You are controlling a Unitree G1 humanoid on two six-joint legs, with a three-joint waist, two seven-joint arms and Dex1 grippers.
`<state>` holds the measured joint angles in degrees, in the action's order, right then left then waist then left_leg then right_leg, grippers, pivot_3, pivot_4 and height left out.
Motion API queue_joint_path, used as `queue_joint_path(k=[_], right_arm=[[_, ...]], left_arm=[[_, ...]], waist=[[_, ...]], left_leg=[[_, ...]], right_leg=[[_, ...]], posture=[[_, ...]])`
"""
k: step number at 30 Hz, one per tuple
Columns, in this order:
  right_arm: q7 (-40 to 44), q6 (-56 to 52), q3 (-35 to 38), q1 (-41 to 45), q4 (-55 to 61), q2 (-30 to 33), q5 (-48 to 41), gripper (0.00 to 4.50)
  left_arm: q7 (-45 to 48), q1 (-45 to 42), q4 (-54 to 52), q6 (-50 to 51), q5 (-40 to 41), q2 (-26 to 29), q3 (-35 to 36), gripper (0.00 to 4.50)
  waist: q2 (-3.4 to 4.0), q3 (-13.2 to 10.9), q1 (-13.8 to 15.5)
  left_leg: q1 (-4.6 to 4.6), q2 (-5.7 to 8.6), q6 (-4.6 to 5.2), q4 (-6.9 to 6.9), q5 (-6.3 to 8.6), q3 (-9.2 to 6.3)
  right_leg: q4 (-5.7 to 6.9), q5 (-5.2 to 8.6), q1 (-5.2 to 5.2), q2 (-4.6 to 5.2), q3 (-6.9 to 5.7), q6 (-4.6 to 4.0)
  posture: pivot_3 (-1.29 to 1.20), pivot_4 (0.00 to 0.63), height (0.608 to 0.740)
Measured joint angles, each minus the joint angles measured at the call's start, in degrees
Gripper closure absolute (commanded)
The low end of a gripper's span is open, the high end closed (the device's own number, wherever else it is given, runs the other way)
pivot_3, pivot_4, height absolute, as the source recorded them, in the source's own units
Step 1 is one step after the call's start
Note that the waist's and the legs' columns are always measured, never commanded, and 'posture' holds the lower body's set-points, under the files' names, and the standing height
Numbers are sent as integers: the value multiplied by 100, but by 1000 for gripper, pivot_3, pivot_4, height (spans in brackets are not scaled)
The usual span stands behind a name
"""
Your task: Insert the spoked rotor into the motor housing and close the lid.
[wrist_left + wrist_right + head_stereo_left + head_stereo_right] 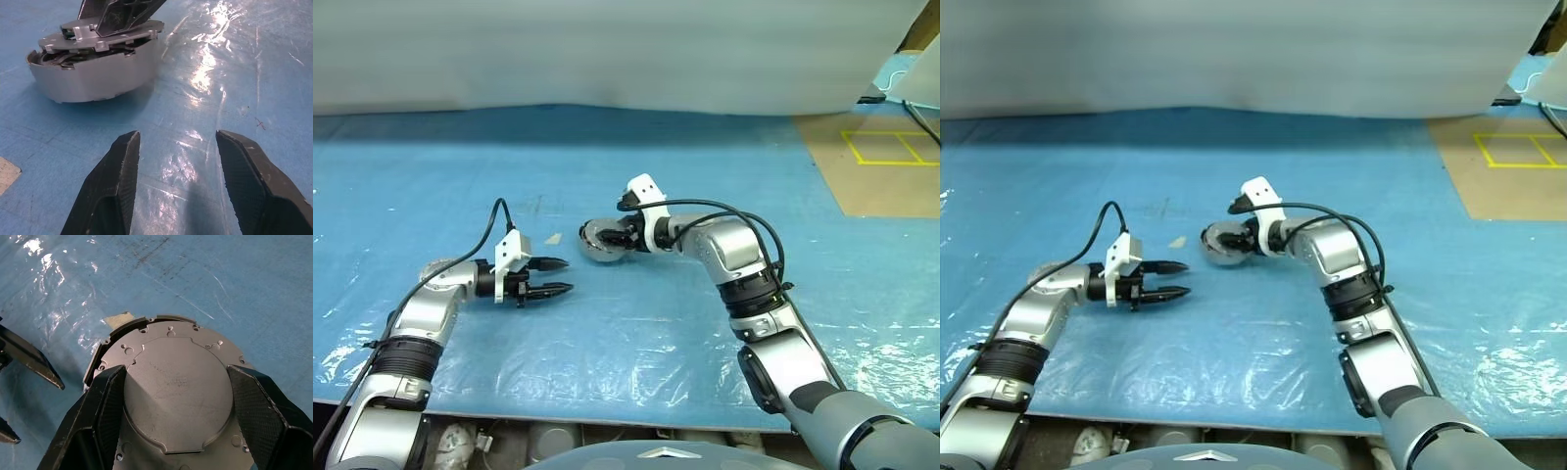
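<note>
The motor housing (93,81), a round silver puck, lies on the blue plastic-covered table (636,323) near its middle. The lid (176,391), a flat grey disc with small holes and a raised round centre, rests slightly tilted on top of the housing. My right gripper (176,374) comes from the right and is shut on the lid, one black finger on each side of its raised centre. Grey metal parts show in the gap under the lid; I cannot tell whether they are the spoked rotor. My left gripper (563,275) hovers open and empty just left of the housing, pointing at it.
A small scrap of tape (553,238) lies on the sheet just left of the housing. A brown board with yellow tape lines (886,162) lies at the back right. A white sheet (607,49) closes off the back.
</note>
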<state>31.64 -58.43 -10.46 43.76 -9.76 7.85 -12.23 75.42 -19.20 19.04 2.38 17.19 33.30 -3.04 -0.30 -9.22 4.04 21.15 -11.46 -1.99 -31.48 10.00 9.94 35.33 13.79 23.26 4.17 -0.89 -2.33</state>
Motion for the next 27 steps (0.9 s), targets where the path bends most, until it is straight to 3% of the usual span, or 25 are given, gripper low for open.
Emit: queue_joint_path(k=[15,27], right_arm=[[733,612,-346,-424,623,698,-92,1555],[-209,-87,459,186,-286,-30,-319,1555]], left_arm=[[-66,-16,70,-68,-32,-58,-1,1895],[-64,-93,231,-180,-72,-107,-26,1895]], waist=[[0,-1,-3],[1,-1,4]], left_leg=[[11,0,-1,14,0,0],[11,1,-1,10,0,0]], right_leg=[[-9,-2,9,-1,-5,4],[-6,0,8,0,-5,1]], posture=[[0,150,740],[0,150,740]])
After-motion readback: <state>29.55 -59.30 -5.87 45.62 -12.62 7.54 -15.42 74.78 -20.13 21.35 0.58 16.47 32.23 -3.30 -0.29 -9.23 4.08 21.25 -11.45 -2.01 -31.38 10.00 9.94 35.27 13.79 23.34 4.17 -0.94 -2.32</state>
